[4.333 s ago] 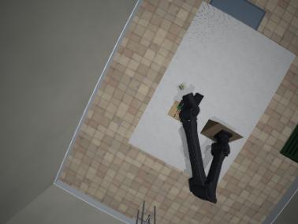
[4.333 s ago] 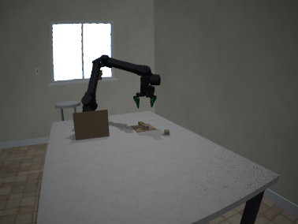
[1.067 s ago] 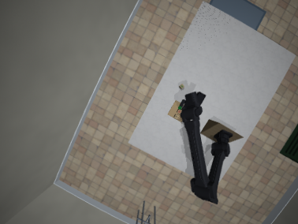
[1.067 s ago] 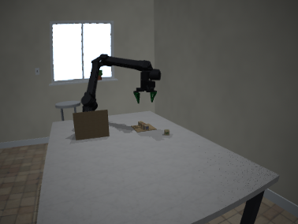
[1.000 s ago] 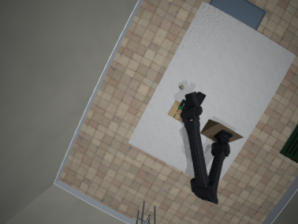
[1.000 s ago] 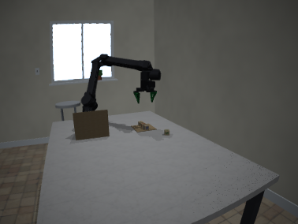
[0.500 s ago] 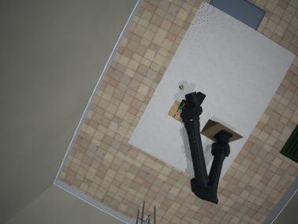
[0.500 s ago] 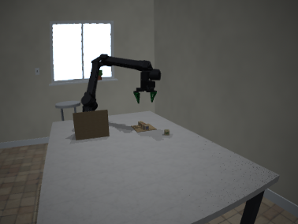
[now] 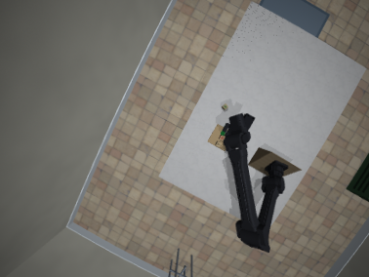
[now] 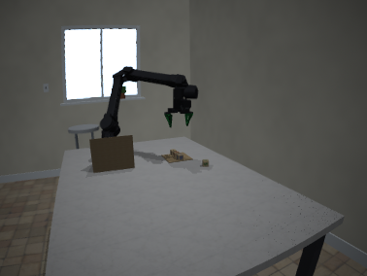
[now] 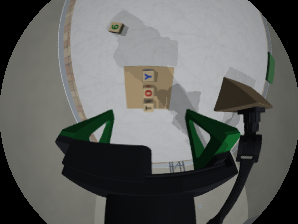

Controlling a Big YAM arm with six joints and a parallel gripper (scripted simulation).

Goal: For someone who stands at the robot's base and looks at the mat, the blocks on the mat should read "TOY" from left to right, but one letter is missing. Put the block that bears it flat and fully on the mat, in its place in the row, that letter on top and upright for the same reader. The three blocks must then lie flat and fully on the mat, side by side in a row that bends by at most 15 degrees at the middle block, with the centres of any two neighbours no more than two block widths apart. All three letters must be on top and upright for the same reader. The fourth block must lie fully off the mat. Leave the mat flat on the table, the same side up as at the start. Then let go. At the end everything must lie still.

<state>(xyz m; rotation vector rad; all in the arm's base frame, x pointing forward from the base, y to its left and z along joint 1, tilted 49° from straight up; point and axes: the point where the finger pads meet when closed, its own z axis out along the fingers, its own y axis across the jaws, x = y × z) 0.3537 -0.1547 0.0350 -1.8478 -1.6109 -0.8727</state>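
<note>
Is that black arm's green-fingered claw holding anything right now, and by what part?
Nothing is held. The green-fingered gripper hangs wide open above the tan mat and its small blocks.

— What lies on the mat (image 11: pixel 135 75)?

— It is a tan rectangle, flat on the table. A row of blocks sits along it: one with a blue Y (image 11: pixel 148 76) on top, one with a red O (image 11: pixel 148 92) touching it, and a third (image 11: pixel 148 103) whose letter I cannot read.

— And the fourth?

— A small block (image 11: pixel 116 27) with a green mark on top lies flat on the bare table, well apart from the mat.
</note>
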